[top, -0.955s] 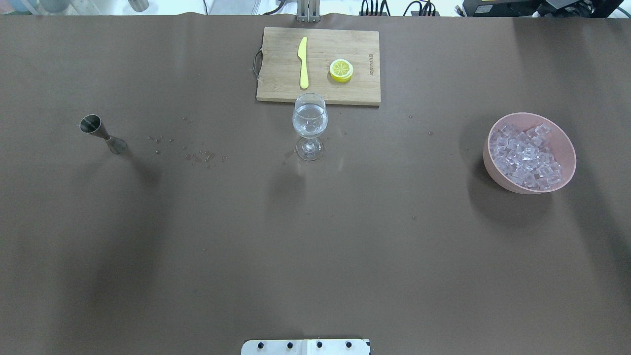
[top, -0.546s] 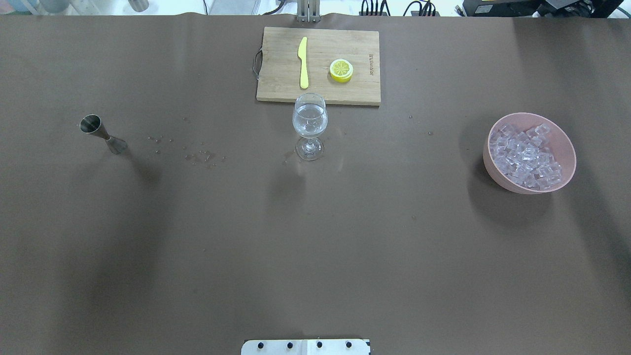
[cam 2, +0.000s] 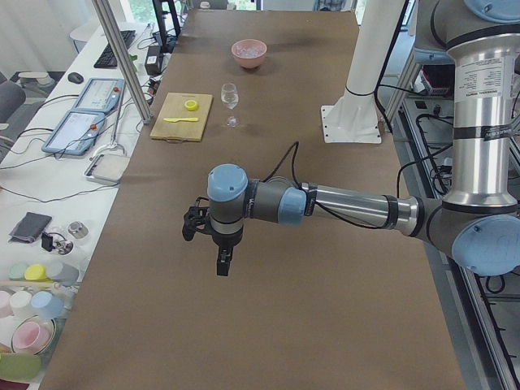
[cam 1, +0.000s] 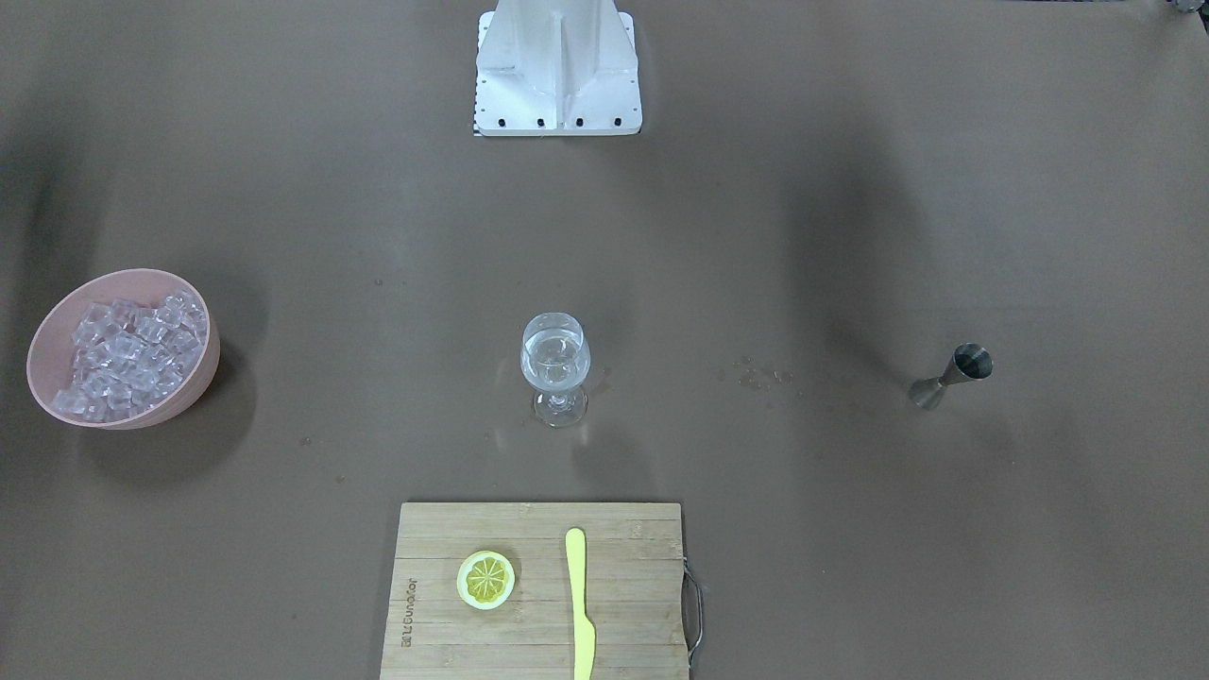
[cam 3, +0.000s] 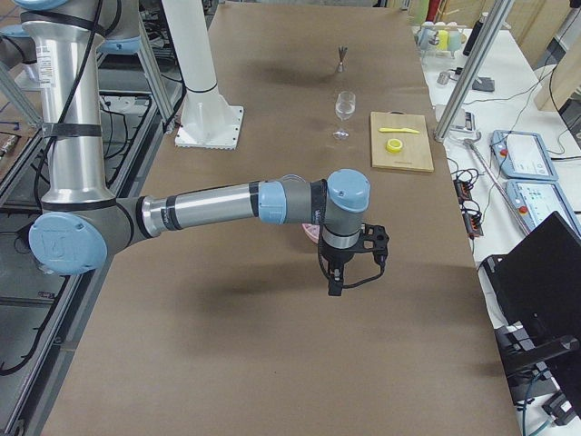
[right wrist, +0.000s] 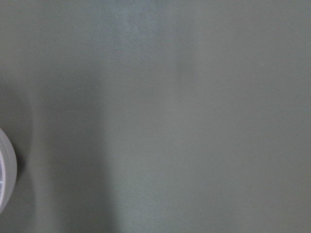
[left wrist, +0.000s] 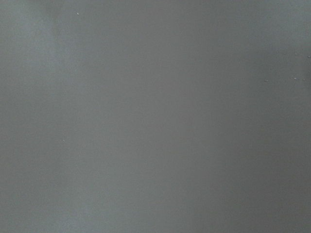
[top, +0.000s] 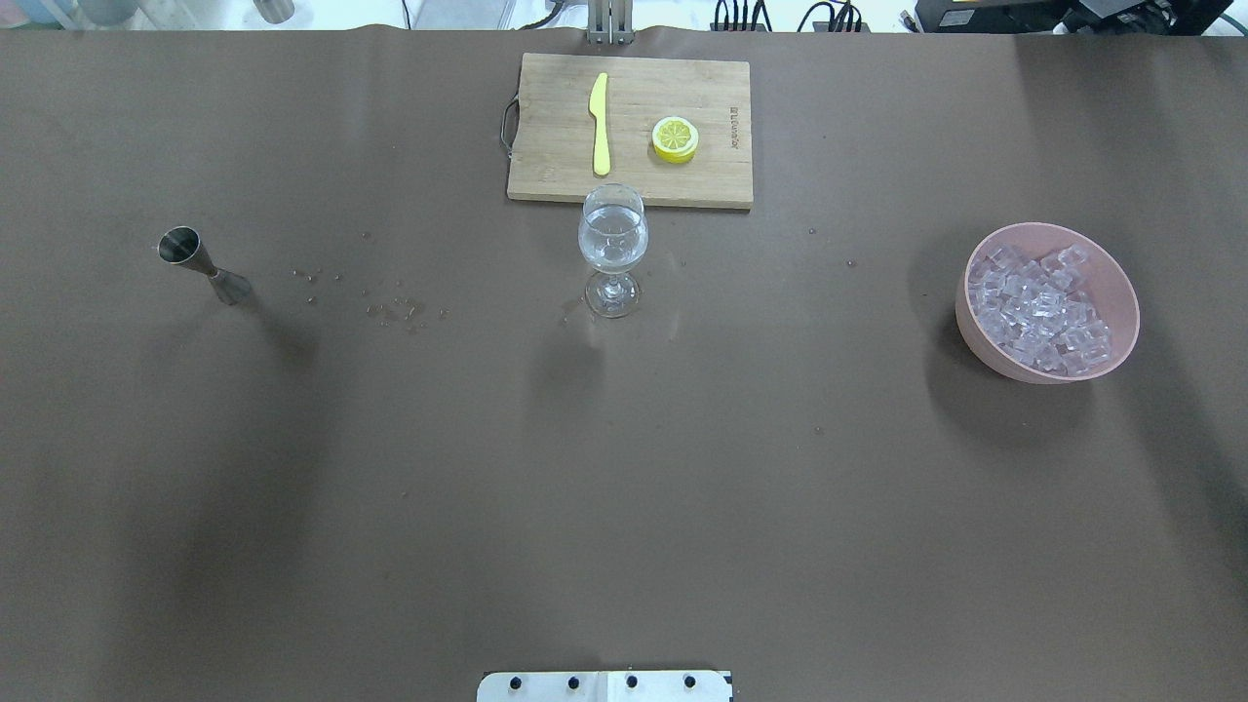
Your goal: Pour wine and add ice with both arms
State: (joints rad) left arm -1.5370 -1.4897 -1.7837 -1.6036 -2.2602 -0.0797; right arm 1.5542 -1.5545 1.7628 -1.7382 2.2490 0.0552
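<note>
A stemmed wine glass (top: pixel 612 242) stands mid-table in front of the board, with clear wine (cam 1: pixel 555 366) in its bowl. A heap of clear ice cubes (top: pixel 1041 308) fills a pink bowl (top: pixel 971 333) at the right, which also shows in the front view (cam 1: pixel 204 376). A steel jigger (top: pixel 203 265) stands upright at the left. Both arms show only in the side views. My left gripper (cam 2: pixel 222 266) hangs over bare table far from the glass. My right gripper (cam 3: pixel 334 287) hangs near the bowl. I cannot tell whether either is open or shut.
A wooden cutting board (top: pixel 546 166) lies at the far middle edge with a yellow knife (top: pixel 600 122) and a lemon slice (top: pixel 675 138) on it. Small droplets (top: pixel 395 307) dot the table between jigger and glass. The white pedestal (cam 1: pixel 557 66) stands at the robot's side.
</note>
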